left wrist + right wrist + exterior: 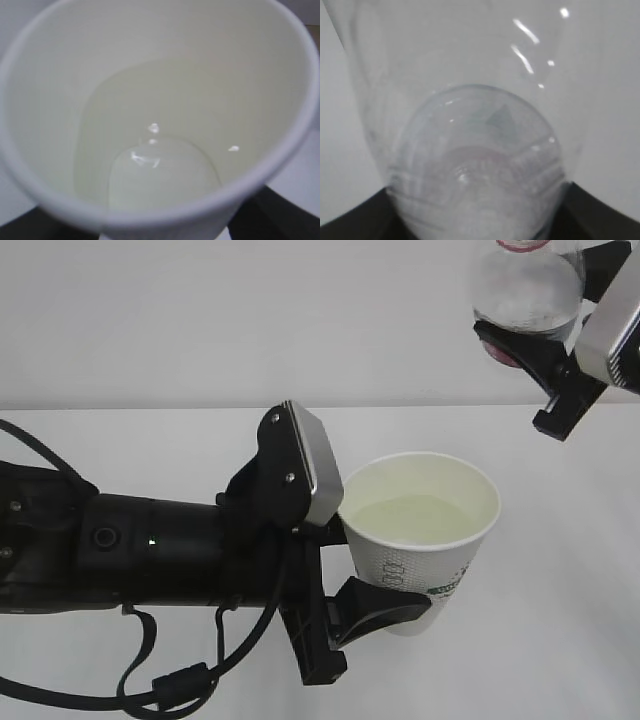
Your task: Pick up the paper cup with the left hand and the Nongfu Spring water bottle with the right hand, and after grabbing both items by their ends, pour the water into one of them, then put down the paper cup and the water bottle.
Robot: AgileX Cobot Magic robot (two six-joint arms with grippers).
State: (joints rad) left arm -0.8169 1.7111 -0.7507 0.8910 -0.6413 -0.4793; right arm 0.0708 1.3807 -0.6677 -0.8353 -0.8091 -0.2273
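Note:
The white paper cup (pixel 418 565) hangs above the table, tipped slightly, with my left gripper (pixel 347 545) shut on its side near the bottom. Clear water (pixel 415 518) lies in it to more than half of its depth. The left wrist view looks straight into the cup (pixel 45 100) at the water (pixel 165 130), and dark fingers (pixel 285 215) show at the lower corners. At the upper right, my right gripper (pixel 566 344) is shut on the base end of the clear Nongfu Spring water bottle (pixel 525 290), raised high and apart from the cup. The bottle (pixel 470 75) fills the right wrist view.
The white table (pixel 560 590) runs back to a plain pale wall (pixel 250 320). The thick black left arm (pixel 110 550) and its looping cables (pixel 170 680) lie across the left half of the exterior view.

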